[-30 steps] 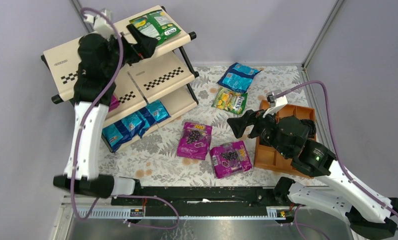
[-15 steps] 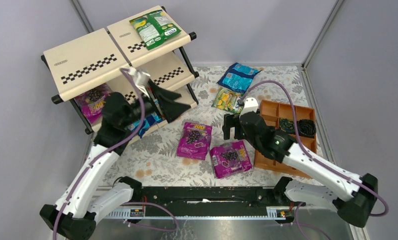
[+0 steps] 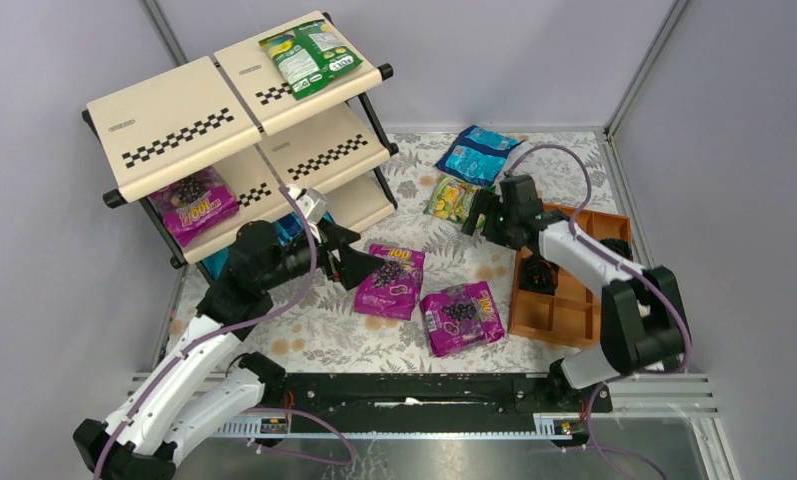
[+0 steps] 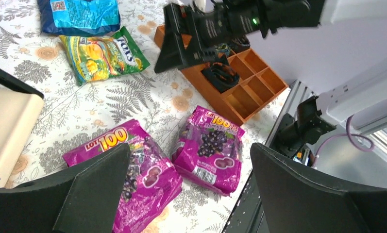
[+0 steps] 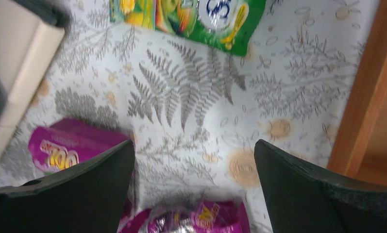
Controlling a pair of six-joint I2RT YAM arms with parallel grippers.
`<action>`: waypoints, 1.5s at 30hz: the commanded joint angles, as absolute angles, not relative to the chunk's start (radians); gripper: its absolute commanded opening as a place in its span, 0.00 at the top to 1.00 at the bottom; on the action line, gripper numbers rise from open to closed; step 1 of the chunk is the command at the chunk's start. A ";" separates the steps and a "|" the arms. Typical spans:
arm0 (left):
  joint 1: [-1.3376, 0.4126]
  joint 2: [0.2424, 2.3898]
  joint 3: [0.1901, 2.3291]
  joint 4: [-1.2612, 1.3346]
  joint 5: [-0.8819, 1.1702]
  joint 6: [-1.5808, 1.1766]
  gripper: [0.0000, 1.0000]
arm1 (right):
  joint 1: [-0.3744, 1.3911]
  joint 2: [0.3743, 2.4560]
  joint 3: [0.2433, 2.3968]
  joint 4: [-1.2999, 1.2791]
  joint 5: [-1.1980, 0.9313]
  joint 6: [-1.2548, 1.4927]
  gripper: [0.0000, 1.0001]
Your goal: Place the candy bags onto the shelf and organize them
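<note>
Left gripper [image 3: 364, 266], jaws wide, has come down from the shelf [image 3: 174, 120] but is still high above the table; right gripper [image 3: 477, 218], also wide, has reached farther.

The top external view looks steeply down from high above the near edge, far enough back to take in the whole surface [image 3: 304, 305], with the shelf [image 3: 174, 120] at upper left and the orange tray [image 3: 559, 315] at right. The left wrist view sits lower and looks obliquely across toward that tray. The right wrist view is the closest and looks almost straight down. Both wrist views show the green bag [image 4: 101, 53] near the top of the frame and the magenta bags [image 4: 208, 150] lower down.
</note>
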State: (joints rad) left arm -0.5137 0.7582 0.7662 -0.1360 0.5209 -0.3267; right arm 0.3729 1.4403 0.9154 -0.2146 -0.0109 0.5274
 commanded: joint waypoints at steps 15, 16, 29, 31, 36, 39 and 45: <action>-0.574 0.713 0.690 -0.216 0.426 -0.236 0.01 | 0.111 2.054 1.527 -0.315 -0.281 0.429 0.05; -0.576 0.715 0.689 -0.216 0.424 -0.234 0.01 | 0.108 2.089 1.566 -0.345 -0.290 0.421 0.05; -0.577 0.747 0.698 -0.223 0.405 -0.218 0.01 | 0.112 2.154 1.357 0.083 -0.553 0.713 0.20; -0.577 0.753 0.699 -0.224 0.405 -0.216 0.01 | 0.126 2.161 1.307 0.196 -0.548 0.801 0.25; -0.577 0.758 0.702 -0.231 0.397 -0.213 0.01 | 0.185 2.166 1.216 0.398 -0.462 0.926 0.42; -0.577 0.758 0.702 -0.235 0.394 -0.212 0.01 | 0.215 2.187 1.208 0.463 -0.422 0.939 0.48; -0.578 0.762 0.704 -0.241 0.384 -0.209 0.01 | 0.216 2.137 1.144 0.551 -0.437 0.932 0.78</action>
State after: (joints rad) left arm -0.5743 0.7612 0.6754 -0.2512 0.4007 -0.2310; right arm 0.2192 2.1742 1.1847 0.4824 -0.4641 0.9279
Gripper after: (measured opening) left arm 0.987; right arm 0.297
